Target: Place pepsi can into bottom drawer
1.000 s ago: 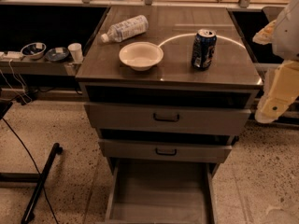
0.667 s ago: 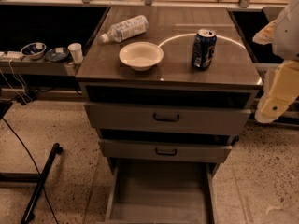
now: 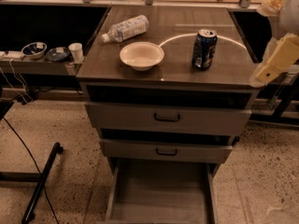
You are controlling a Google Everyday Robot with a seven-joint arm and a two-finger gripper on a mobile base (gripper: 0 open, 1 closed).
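The pepsi can [image 3: 204, 49] stands upright on the right part of the cabinet top [image 3: 233, 64], dark blue with a silver top. The bottom drawer [image 3: 159, 192] is pulled out at the foot of the cabinet, a shallow grey tray with nothing in it. My gripper [image 3: 275, 59] shows as cream-coloured parts at the right edge of the view, beside the cabinet's right corner, to the right of the can and apart from it. It holds nothing that I can see.
A white bowl [image 3: 141, 55] and a clear plastic bottle [image 3: 126, 28] lying on its side share the top. Two upper drawers [image 3: 168, 118] with black handles are slightly open. A side shelf at the left holds small bowls [image 3: 35, 49] and a cup [image 3: 75, 52]. A black pole [image 3: 42, 181] lies on the floor.
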